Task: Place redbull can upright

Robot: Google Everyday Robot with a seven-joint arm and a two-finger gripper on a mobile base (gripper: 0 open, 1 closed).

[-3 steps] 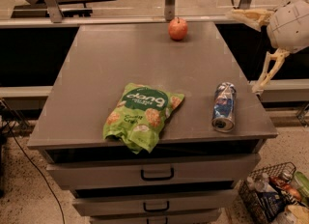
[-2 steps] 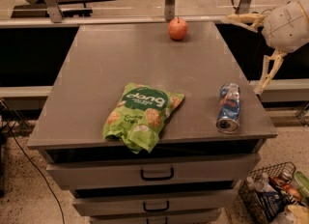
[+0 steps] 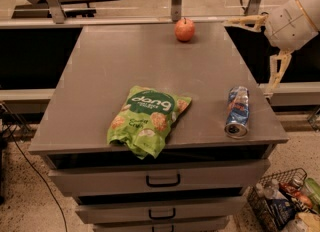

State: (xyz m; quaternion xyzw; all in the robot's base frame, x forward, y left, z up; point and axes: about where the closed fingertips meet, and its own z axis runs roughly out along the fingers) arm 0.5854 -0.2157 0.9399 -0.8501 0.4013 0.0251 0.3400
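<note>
White rounded wrist shell (image 3: 295, 21) with thin seam lines; hand (image 3: 248, 57) at upper right, slim cream fingers (image 3: 275, 71)

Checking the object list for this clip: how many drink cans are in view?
1. The redbull can lies on its side near the right front corner of the table. The floor basket may hide others. The gripper hangs by the right edge, fingers open.

The can (image 3: 237, 112) was silver and blue, the bag (image 3: 148, 120) green with white letters, the apple (image 3: 184, 29) red, and the gripper (image 3: 248, 57) right of the grey table (image 3: 125, 61) cream.
</note>
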